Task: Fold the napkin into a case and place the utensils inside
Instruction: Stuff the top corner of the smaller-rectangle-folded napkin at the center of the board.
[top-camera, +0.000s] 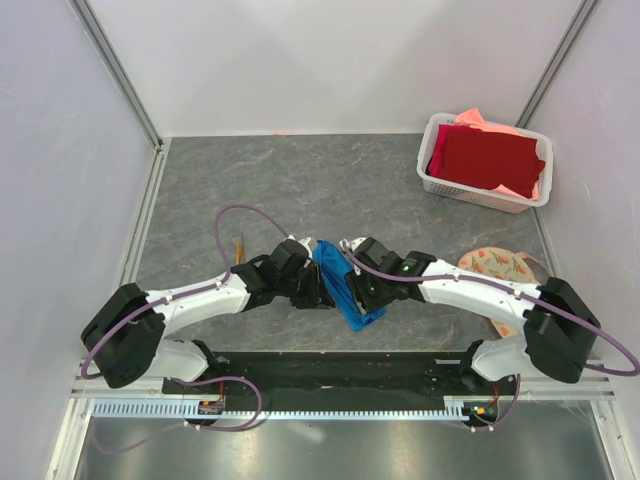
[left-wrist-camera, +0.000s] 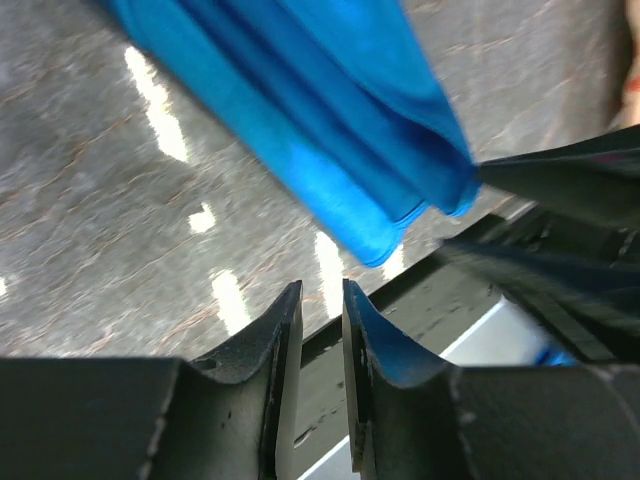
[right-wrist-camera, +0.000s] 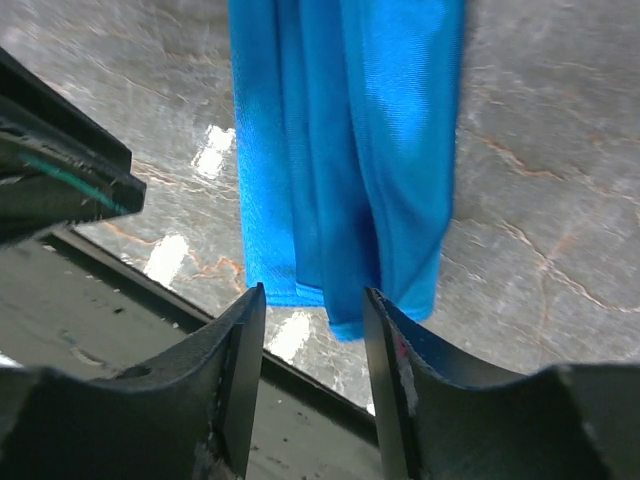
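Note:
The blue napkin (top-camera: 340, 285) lies folded into a narrow layered strip on the grey table, slanting toward the near edge, between my two grippers. My left gripper (top-camera: 318, 287) is at its left side. In the left wrist view the napkin (left-wrist-camera: 300, 120) ends just beyond the left gripper (left-wrist-camera: 322, 290), whose jaws stand a narrow gap apart with nothing in it. My right gripper (top-camera: 354, 290) is at the strip's right side. In the right wrist view the right gripper (right-wrist-camera: 313, 295) is open, with the end of the napkin (right-wrist-camera: 340, 150) just past its tips. One thin orange utensil (top-camera: 240, 247) lies just behind the left arm.
A white basket (top-camera: 432, 175) at the back right holds a dark red cloth (top-camera: 490, 158) over a salmon-pink one. A round floral mat (top-camera: 498, 265) lies behind the right arm. The table's black near edge (right-wrist-camera: 120, 340) runs just under both grippers.

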